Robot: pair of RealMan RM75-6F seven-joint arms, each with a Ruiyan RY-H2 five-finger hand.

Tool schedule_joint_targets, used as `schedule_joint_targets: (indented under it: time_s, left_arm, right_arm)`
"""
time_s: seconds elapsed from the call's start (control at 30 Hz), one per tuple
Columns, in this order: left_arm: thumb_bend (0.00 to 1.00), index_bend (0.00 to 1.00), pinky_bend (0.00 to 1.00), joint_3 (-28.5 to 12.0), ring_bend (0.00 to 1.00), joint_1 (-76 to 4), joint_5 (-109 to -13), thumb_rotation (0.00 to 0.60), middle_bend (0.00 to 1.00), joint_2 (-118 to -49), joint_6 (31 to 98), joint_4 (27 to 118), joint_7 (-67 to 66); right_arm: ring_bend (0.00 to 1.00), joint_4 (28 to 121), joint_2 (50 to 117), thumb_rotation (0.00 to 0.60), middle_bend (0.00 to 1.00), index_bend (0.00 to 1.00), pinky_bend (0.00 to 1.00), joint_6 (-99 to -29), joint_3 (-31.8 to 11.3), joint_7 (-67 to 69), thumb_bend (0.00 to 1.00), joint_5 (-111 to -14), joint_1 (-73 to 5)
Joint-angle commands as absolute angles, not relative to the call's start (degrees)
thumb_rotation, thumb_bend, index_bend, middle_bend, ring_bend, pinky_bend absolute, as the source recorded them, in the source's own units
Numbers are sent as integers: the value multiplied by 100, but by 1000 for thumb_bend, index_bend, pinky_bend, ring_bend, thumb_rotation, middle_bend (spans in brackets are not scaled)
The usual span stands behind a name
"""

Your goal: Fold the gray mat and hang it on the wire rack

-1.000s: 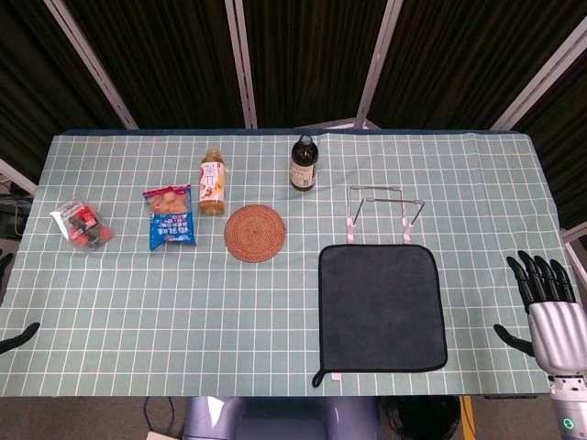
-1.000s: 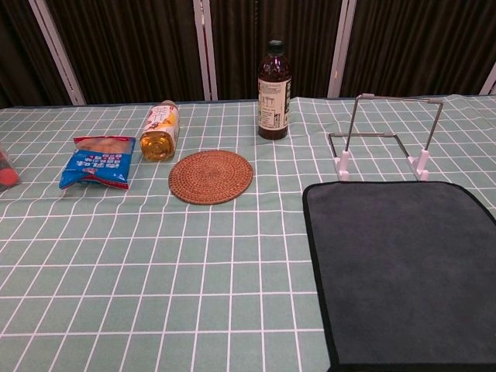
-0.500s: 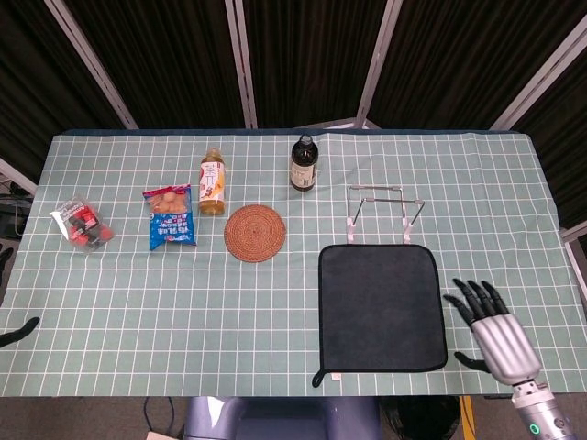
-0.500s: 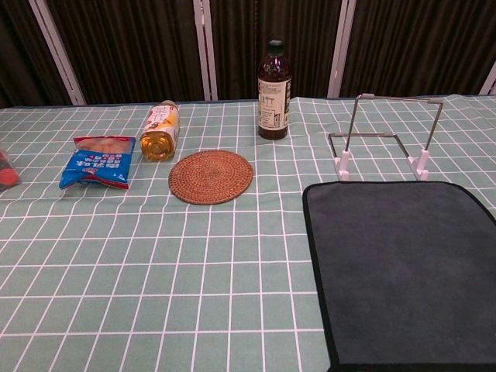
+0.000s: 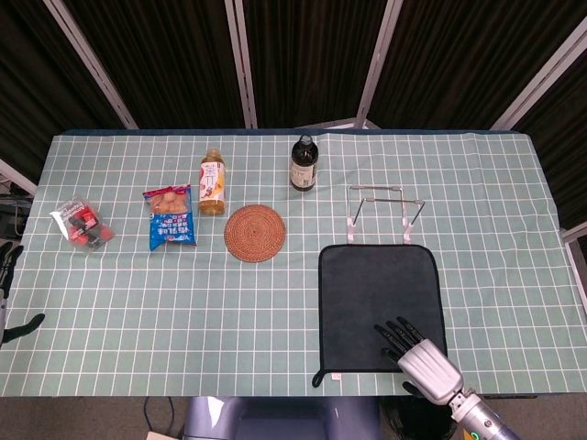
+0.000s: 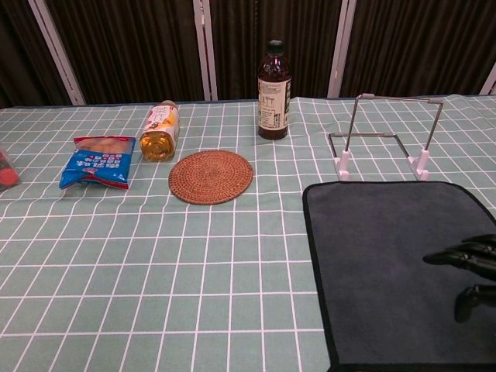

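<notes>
The surface (image 5: 275,302) is covered by a pale green checked cloth. On its right part the gray mat (image 5: 381,298) lies flat and unfolded, its near edge close to the front rim of the surface. Just behind the mat's far edge stands the wire rack (image 5: 384,211) on white feet, with nothing hanging on it.

The right hand (image 5: 417,356) is over the mat's near right part, fingers (image 6: 457,256) spread apart and pointing across the fabric, holding nothing; whether the fingertips touch the mat cannot be told. The left hand (image 5: 7,293) shows only as dark fingers at the left edge of the head view, off the surface, and it is open.

Left of the mat lies a round woven coaster (image 5: 254,233). A blue snack bag (image 5: 170,217), a dark bottle (image 5: 304,164), a lying juice bottle (image 5: 212,182) and a small red packet (image 5: 83,224) sit further back and left.
</notes>
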State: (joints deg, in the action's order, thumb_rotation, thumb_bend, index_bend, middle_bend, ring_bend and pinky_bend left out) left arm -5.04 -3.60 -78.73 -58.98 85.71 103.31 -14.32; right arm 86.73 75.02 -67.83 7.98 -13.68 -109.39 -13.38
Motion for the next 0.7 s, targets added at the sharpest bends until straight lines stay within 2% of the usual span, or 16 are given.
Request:
schedule_joint_targets:
  time_s: [0.03, 0.7]
  left_arm:
    - [0, 0, 0, -507, 0, -372, -7852, 600, 0, -5911, 8557, 10323, -1454]
    - [0, 0, 0, -509, 0, -418, -7758, 600, 0, -5943, 8512, 10292, -1497]
  right_arm:
    - [0, 8418, 7742, 600, 0, 337, 0, -6683, 799, -1602, 148, -10978, -1405]
    - [0, 7791, 8294, 600, 0, 372, 0, -6809, 904, -1748, 168, -10995, -1494]
